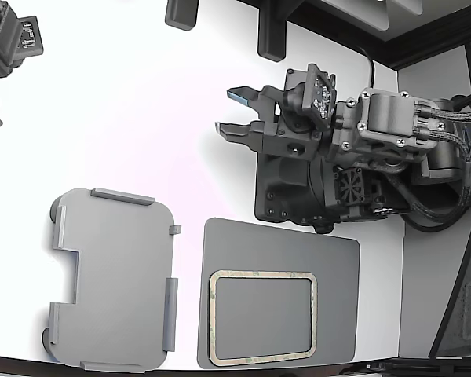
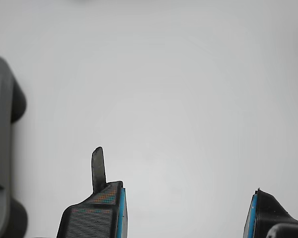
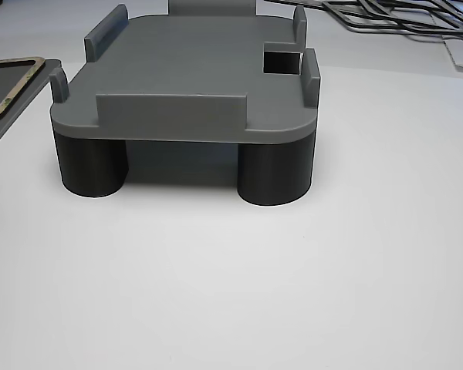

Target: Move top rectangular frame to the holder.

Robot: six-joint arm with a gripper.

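Observation:
The tan-green rectangular frame lies flat on a dark grey mat near the table's front edge in the exterior view; one corner of the frame shows in the other view. The light grey holder with raised tabs and a side notch stands to the mat's left in the exterior view, raised on dark round legs. My gripper hovers well above the mat in the exterior view, over bare white table, open and holding nothing. Its blue-padded fingertips frame empty table in the wrist view.
Another arm's dark parts sit at the exterior view's top left. Two dark posts stand at the table's far edge. Several spare thin frames lie behind the holder in the other view. A grey block edges the wrist view.

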